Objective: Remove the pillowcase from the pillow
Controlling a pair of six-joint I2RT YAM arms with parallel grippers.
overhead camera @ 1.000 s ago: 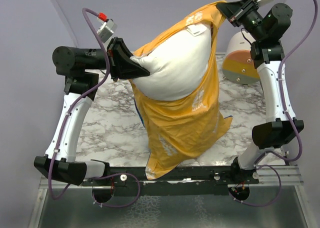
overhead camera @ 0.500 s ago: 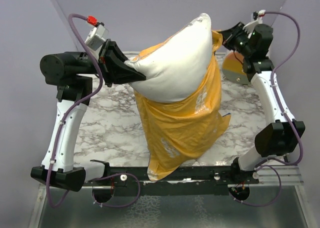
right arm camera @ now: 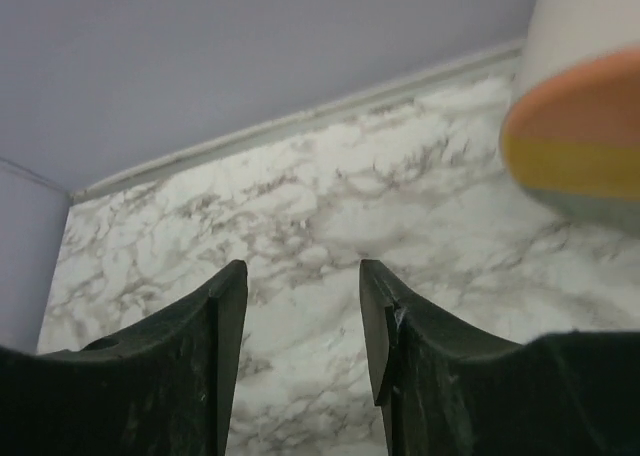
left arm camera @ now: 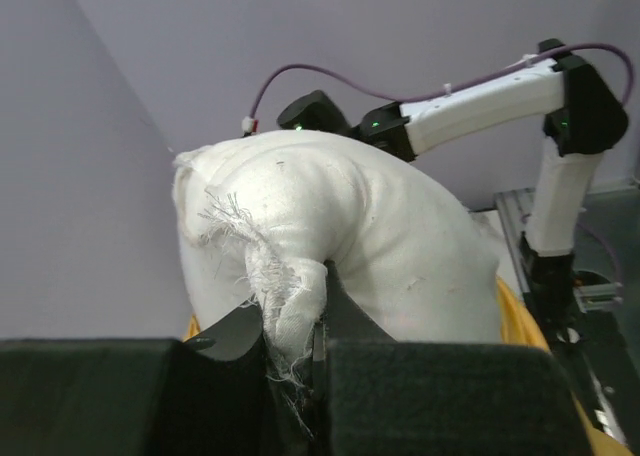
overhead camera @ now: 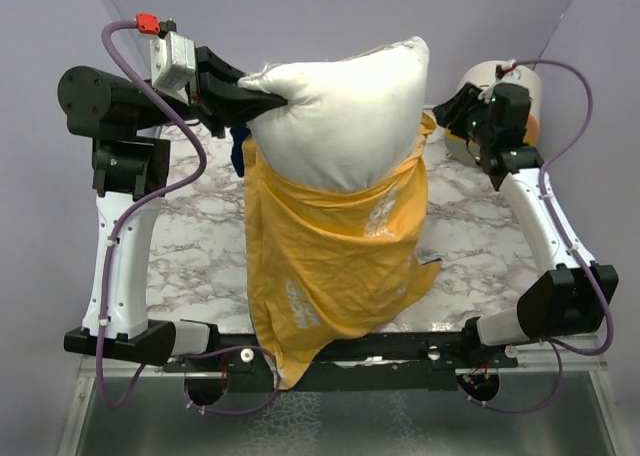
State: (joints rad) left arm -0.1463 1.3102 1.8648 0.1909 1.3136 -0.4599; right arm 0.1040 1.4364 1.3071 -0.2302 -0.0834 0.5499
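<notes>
Top external view: the pillow [overhead camera: 340, 116] hangs above the table [overhead camera: 190, 256], carried by its upper left corner. The left gripper [overhead camera: 262, 100] is clenched on that corner. The left wrist view confirms this, showing a bunched, frayed wad of white fabric pinched between the fingers [left arm camera: 235, 338].

The pillowcase [overhead camera: 330, 256] covers only the lower part of the pillow, yellow-orange side outward, with a sliver of blue at the left. Its mouth sits roughly halfway up the pillow. Its slack closed end trails down to the near edge of the table.

The right gripper [overhead camera: 448, 114] is released and empty, just beside the pillow's right flank near the mouth of the pillowcase. The right wrist view shows only bare table and part of the cylinder [right arm camera: 580, 106] beyond its parted jaws.

Assessment of handling:
- The pillow appears light, plump and highly compressible. A corner pinch holds it, but the frayed cloth there suggests the grip could creep under a hard pull.
- The pillowcase is thin and limp and cannot be pushed. It should slide off the smooth white cover with little resistance.
- The best hold appears to be a gathered fold at the mouth on the right side, or the loose fabric lower down, pulled away from the held corner.
- The pinch should take cloth only, so that no stuffing is caught with it.
</notes>
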